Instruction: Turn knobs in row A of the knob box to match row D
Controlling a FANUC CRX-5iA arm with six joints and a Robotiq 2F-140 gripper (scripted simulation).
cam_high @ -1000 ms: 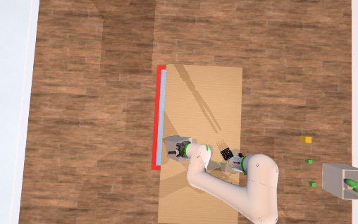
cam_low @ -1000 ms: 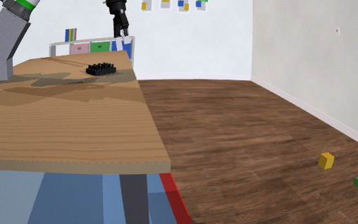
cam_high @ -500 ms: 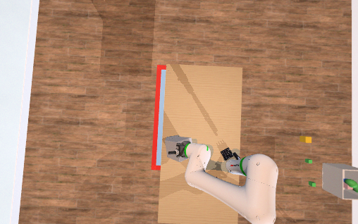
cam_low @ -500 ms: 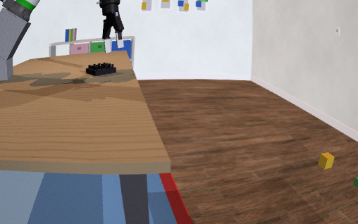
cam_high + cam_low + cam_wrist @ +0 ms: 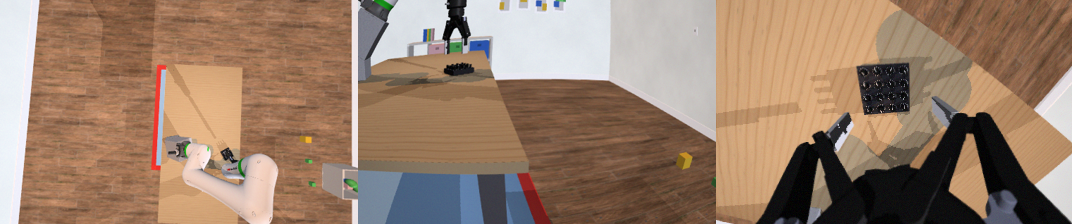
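The knob box (image 5: 883, 88) is a small black square box with a grid of sixteen black knobs. It stands on the wooden table (image 5: 201, 141) near the table's right edge. It also shows in the top view (image 5: 227, 153) and in the exterior view (image 5: 459, 69). The knob lines and marks are too small to read. My gripper (image 5: 890, 111) is open and empty. It hangs well above the box, pointing down, with the box just beyond the fingertips in the wrist view. In the side view the gripper (image 5: 457, 34) is high over the box.
The robot's base (image 5: 176, 148) sits at the table's left edge beside a red and blue strip (image 5: 158, 116). A shelf with coloured bins (image 5: 453, 46) stands behind the table. A yellow cube (image 5: 684, 160) and small green blocks lie on the floor.
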